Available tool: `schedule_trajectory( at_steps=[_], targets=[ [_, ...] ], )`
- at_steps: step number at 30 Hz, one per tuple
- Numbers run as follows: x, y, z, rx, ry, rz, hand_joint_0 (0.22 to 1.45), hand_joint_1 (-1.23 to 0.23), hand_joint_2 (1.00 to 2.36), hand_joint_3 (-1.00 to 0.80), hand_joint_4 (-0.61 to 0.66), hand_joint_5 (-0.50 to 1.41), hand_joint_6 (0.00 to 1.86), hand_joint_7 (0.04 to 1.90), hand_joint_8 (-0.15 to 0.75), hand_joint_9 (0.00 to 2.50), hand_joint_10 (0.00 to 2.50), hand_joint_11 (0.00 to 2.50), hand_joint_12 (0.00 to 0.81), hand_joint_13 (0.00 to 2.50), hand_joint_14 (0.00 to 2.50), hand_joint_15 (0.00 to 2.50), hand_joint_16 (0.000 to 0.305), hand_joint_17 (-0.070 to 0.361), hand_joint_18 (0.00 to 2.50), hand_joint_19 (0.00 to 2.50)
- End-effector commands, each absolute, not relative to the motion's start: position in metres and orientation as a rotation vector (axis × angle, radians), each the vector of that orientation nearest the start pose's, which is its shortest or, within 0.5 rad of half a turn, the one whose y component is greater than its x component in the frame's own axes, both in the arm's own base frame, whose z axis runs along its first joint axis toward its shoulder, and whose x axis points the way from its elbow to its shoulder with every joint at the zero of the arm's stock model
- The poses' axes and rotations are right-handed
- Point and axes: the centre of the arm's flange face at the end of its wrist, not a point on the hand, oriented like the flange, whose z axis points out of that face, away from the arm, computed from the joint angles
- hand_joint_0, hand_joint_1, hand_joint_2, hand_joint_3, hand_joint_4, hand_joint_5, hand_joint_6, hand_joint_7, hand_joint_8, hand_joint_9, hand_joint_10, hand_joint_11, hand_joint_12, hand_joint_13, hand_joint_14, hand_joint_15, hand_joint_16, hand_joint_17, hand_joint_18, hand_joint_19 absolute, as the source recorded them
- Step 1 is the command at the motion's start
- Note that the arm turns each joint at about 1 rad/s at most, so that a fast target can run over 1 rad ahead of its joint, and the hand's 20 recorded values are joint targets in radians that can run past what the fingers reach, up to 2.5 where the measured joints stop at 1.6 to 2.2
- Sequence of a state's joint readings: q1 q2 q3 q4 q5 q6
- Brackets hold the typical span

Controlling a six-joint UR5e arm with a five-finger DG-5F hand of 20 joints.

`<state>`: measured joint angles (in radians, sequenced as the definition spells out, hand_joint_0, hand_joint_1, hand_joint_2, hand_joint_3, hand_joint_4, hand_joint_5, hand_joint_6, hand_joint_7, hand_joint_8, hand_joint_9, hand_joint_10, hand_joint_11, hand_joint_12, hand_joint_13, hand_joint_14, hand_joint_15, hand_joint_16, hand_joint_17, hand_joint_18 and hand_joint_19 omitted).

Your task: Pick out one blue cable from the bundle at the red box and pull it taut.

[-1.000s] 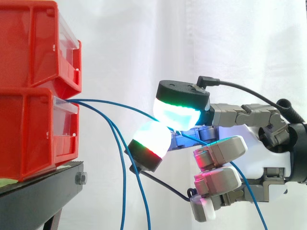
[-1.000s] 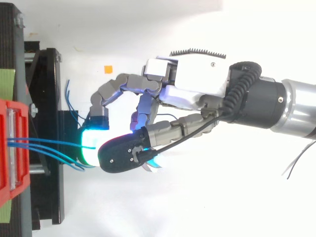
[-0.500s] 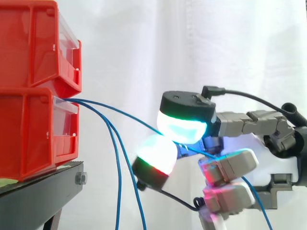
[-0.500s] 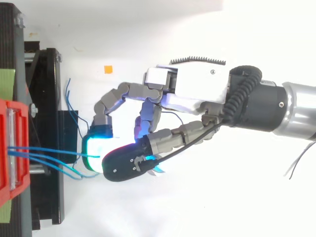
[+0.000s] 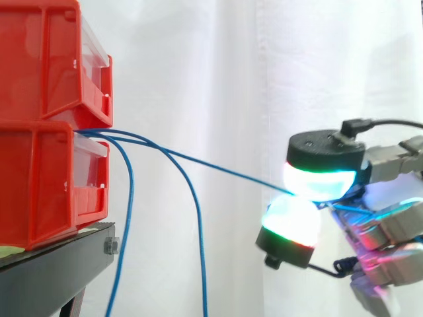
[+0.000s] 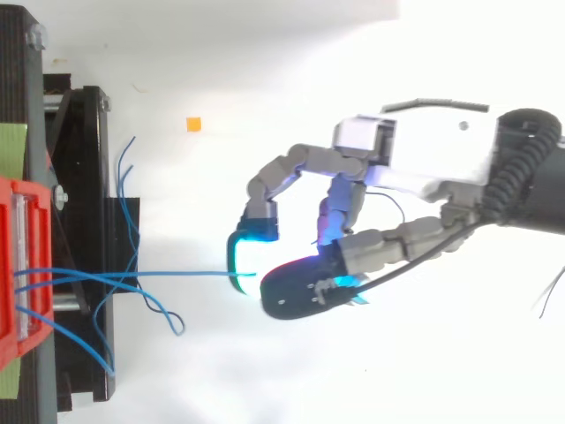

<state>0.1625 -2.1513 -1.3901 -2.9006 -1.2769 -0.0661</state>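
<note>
Leftmost on the hand (image 6: 424, 168) are two glowing pads (image 5: 320, 181), one above the other in the side view: the upper is white-cyan with a green edge, the lower white with a red edge. They are pressed together on the blue cable (image 5: 218, 165), so the hand grips it in a pinch. To the right of them, the two pinching fingers arch back to the pale palm in the top view. The other fingers are curled beneath, with a magenta glow showing in the side view. The dark wrist runs out at the right edge. The palm lies level, with the fingers pointing left toward the bins. Well to the hand's left, the held cable comes out at the top front edge of the lower red bin (image 5: 39, 185), just under the upper red bin (image 5: 39, 59). From there it runs as a nearly straight, tight line, sloping slightly down to the pinch in the side view and lying straight across in the top view. A short length shows again past the pads, lying across the curled fingers. The loose blue cables (image 5: 198, 231) leave the same bin edge but arc over and hang down, left of the hand, near the black stand (image 5: 53, 271). The white curtain (image 5: 198, 66) hangs behind.
</note>
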Motion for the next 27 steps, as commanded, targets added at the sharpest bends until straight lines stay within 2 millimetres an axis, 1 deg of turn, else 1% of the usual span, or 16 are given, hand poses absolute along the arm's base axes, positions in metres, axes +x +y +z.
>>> schedule_trajectory(
  at_steps=[1,8,16,17,22,26,27],
  targets=[
    [0.6753,-0.0479,0.2456,1.307,1.252,0.948,0.7,-0.81,1.01,0.04,-0.17,-0.11,0.94,1.06,0.348,1.57,0.03,1.22,0.396,1.41,0.02,0.94,0.053,0.12,1.07,0.65],
    [0.6781,-0.0432,0.2477,1.281,1.25,0.955,0.7,-0.82,1.01,0.05,-0.17,-0.1,0.93,1.07,0.354,1.57,0.03,1.22,0.399,1.4,0.03,0.94,0.054,0.121,1.07,0.66],
    [0.6788,-0.0442,0.2479,1.275,1.243,0.955,0.7,-0.82,1.01,0.04,-0.17,-0.1,0.93,1.07,0.356,1.57,0.03,1.22,0.4,1.39,0.02,0.93,0.054,0.122,1.07,0.65],
    [0.6787,-0.0444,0.2479,1.276,1.242,0.954,0.7,-0.82,1.01,0.04,-0.17,-0.1,0.93,1.07,0.345,1.57,0.03,1.21,0.402,1.39,0.03,0.94,0.054,0.121,1.08,0.66],
    [0.6787,-0.0444,0.2479,1.276,1.242,0.954,0.7,-0.82,1.01,0.04,-0.16,-0.1,0.93,1.07,0.356,1.57,0.03,1.21,0.406,1.39,0.03,0.94,0.054,0.122,1.08,0.66],
    [0.6787,-0.0444,0.2479,1.276,1.242,0.954,0.7,-0.82,1.01,0.04,-0.16,-0.1,0.93,1.08,0.347,1.57,0.03,1.22,0.396,1.37,0.02,0.92,0.054,0.122,1.08,0.66],
    [0.6787,-0.0444,0.2479,1.276,1.242,0.954,0.7,-0.82,1.01,0.04,-0.16,-0.1,0.93,1.07,0.351,1.57,0.03,1.21,0.406,1.38,0.03,0.94,0.054,0.122,1.08,0.66]
  ],
)
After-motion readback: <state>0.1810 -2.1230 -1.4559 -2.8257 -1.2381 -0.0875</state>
